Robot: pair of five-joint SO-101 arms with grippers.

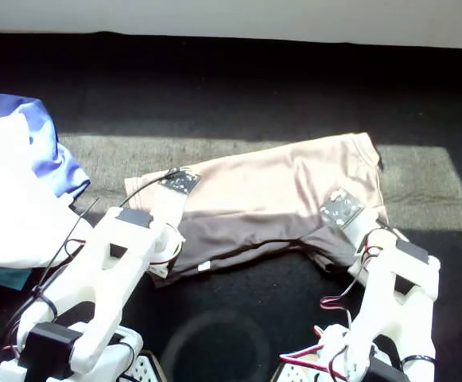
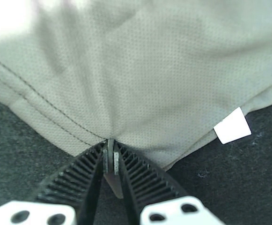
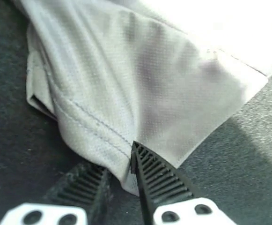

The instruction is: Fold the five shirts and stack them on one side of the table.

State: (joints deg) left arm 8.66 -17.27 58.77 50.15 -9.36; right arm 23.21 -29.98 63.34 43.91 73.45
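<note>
A beige-grey shirt (image 1: 270, 199) lies partly folded across the middle of the dark table. My left gripper (image 2: 111, 157) is shut on the shirt's (image 2: 140, 70) hem, near its white tag (image 2: 232, 126), at the shirt's near left edge (image 1: 167, 255). My right gripper (image 3: 124, 171) pinches a fold of the shirt (image 3: 140, 79) between its ribbed fingers (image 3: 154, 176), at the shirt's near right edge (image 1: 350, 251). A pile of other shirts, white (image 1: 8, 207) and blue (image 1: 44, 143), sits at the left side of the table.
The table is covered in dark cloth (image 1: 231, 79), with a sunlit band across the middle. A teal edge of fabric (image 1: 4, 277) shows under the white pile. Bare dark surface lies behind the shirt and at the near middle.
</note>
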